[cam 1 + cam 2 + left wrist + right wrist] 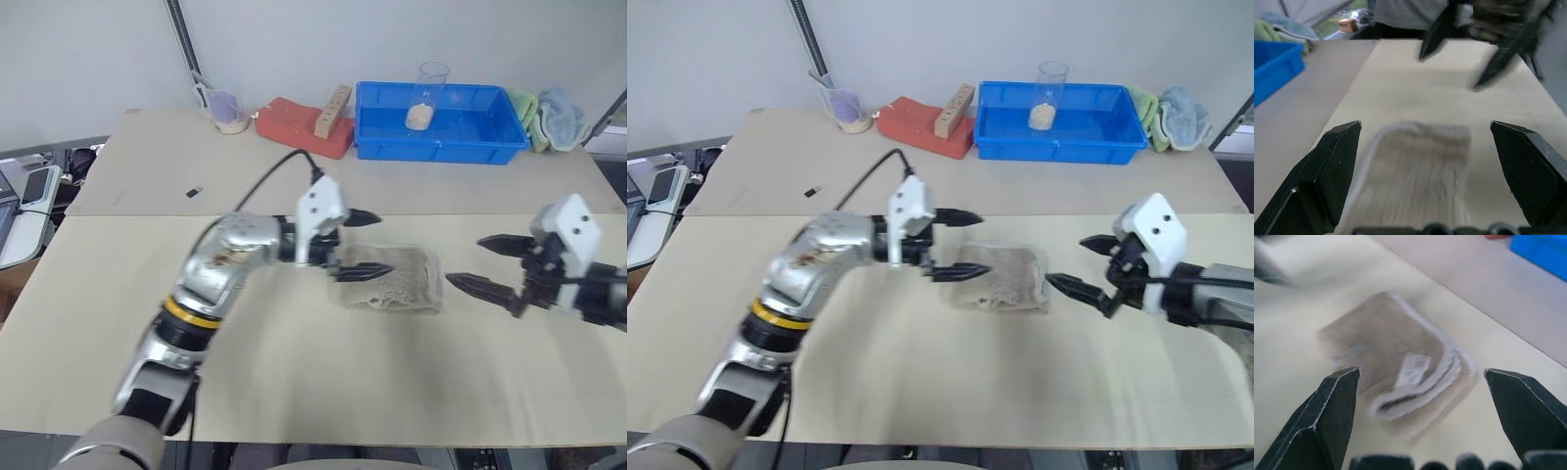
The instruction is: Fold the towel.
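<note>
- Head views: the left gripper [364,245] is hovering released, fingers spread, right over the near-left edge of the folded towel [397,277] lying on the table [294,362]. The right gripper [495,264] is hanging released just beside the towel's other side, not touching it.
- Left wrist view: the towel [1418,171] is lying between and beyond the spread fingers [1327,176].
- Right wrist view: the towel [1396,362], layered edges and white label showing, is lying ahead, between the wide-apart fingers [1327,416].

Left hand [1422,176] spread wide, folded towel [1418,171] between fingers

Beige towel [392,278], white edging; blue bin [441,147].
</note>
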